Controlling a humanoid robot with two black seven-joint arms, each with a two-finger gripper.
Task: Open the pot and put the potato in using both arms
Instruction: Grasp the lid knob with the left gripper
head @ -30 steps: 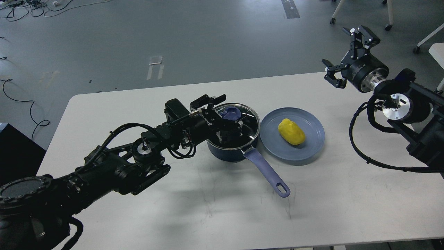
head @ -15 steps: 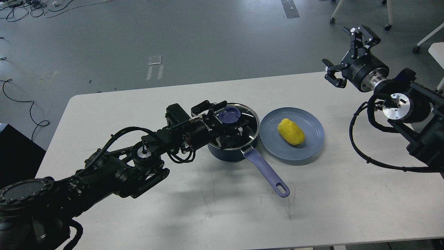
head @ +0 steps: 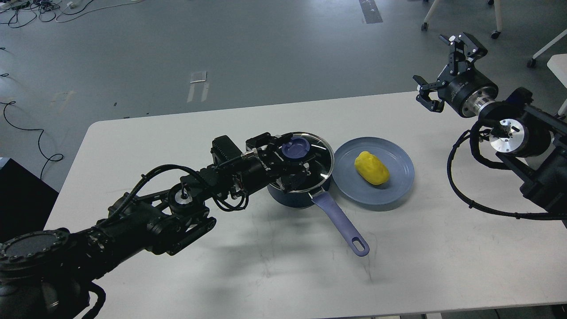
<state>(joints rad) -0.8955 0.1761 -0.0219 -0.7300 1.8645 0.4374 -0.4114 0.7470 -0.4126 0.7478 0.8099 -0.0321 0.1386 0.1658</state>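
Left gripper (head: 290, 157): jaws closed on lid knob (head: 296, 146) of saucepan (head: 297, 195).
Right gripper (head: 445, 71): jaws spread, empty, above table's (head: 177, 274) far corner.
Potato (head: 371, 168): on blue plate (head: 398, 186).

The left pincer (head: 290, 161) and glass lid (head: 310, 159) block the pot (head: 294, 195) from above. The potato (head: 371, 168) on its plate (head: 398, 186) lies unobstructed, with bare surface (head: 443, 230) right and front.

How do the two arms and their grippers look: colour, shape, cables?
Both arms are black, built of thick round joints, with black cables looping outside them. The right arm shows silver metal discs and a silver ring behind the right gripper, which has two thin black fingers. The left gripper is black and blocky.
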